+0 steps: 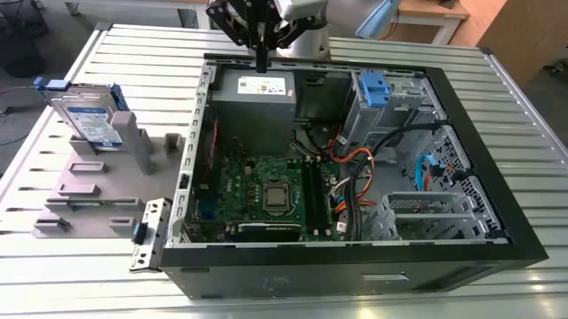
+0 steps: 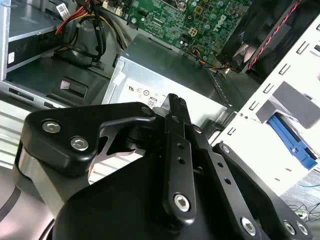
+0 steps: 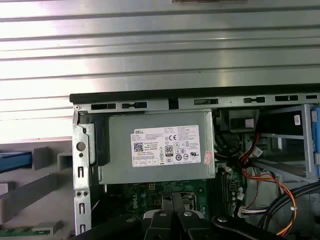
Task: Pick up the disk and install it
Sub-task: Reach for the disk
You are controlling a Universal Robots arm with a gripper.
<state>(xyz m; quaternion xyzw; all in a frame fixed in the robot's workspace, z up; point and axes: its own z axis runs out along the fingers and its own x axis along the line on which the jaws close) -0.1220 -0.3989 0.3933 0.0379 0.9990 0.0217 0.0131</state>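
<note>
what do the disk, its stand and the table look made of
The disk: silver metal casing with a dull sheen, white-and-blue label, blue rails that look plastic. The stand: matte grey, uniform, unreflective, probably plastic. The table: ribbed pale slats catching bright glare, likely aluminium.
</note>
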